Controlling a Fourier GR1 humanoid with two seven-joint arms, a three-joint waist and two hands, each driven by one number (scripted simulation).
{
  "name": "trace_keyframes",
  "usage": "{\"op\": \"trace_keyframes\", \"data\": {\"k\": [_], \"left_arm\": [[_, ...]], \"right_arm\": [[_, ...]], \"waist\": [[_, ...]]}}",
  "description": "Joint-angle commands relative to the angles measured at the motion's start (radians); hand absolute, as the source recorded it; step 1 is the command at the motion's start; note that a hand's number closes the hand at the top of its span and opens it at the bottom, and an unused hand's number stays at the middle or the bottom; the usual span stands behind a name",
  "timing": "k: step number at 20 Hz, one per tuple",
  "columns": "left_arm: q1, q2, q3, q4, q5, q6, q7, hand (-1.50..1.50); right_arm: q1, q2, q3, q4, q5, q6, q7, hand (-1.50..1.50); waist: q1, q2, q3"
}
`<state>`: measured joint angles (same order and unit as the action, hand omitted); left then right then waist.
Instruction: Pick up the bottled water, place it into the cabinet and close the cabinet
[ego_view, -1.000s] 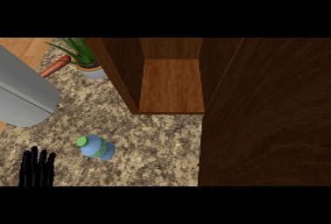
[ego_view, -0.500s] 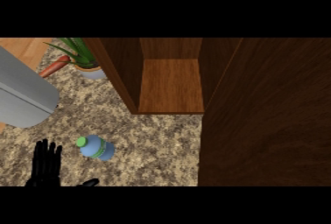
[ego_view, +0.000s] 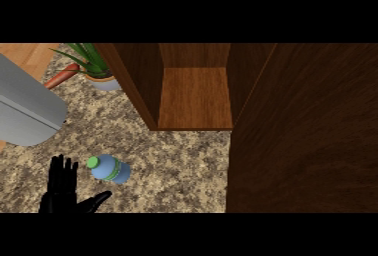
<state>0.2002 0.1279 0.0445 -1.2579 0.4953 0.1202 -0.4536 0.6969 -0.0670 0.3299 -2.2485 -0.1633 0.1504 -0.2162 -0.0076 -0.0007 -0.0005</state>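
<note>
While the cabinet (ego_view: 196, 97) stands open at the counter's (ego_view: 177, 170) back edge, bare stone lies between it and the bottle (ego_view: 109, 169). Near the front edge, the bottle stands just right of the left hand's (ego_view: 65, 192) spread, straight fingers, untouched.

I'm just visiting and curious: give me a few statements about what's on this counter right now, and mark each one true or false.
1. The bottled water is already inside the cabinet. False: it is on the counter, in front of the cabinet.
2. The cabinet stands open. True.
3. A robot hand is curled round the bottle. False: its fingers are straight, and it is beside the bottle, to the left.
4. A potted plant stands left of the cabinet. True.
5. The bottle's cap is red. False: it is green.
</note>
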Motion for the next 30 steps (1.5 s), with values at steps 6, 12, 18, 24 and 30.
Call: {"op": "trace_keyframes", "data": {"k": [6, 12, 18, 24, 30], "left_arm": [[-0.168, -0.029, 0.041, 0.265, -0.011, -0.088, -0.093, -1.5], [-0.221, -0.029, 0.092, 0.5, -0.007, -0.211, -0.226, -1.5], [-0.315, -0.06, 0.113, 0.595, 0.0, -0.217, -0.257, -1.5], [-0.329, -0.034, 0.12, 0.633, 0.028, -0.348, -0.255, -1.5], [-0.367, -0.065, 0.117, 0.648, 0.048, -0.38, -0.219, -1.5]], "right_arm": [[0.05, -0.021, 0.04, -0.034, 0.025, -0.014, -0.022, -1.5], [0.029, -0.049, -0.021, 0.058, -0.038, 0.024, -0.092, -1.5], [0.04, -0.062, -0.013, 0.007, -0.043, 0.011, -0.053, -1.5], [-0.075, -0.028, -0.018, 0.055, -0.039, -0.026, -0.001, -1.5], [-0.017, -0.036, 0.021, 0.049, -0.044, 0.0, -0.033, -1.5]], "waist": [[-0.002, -0.001, 0.0], [-0.002, 0.0, 0.0], [-0.006, 0.001, 0.0], [-0.004, 0.003, -0.001], [-0.018, 0.002, -0.001]]}}
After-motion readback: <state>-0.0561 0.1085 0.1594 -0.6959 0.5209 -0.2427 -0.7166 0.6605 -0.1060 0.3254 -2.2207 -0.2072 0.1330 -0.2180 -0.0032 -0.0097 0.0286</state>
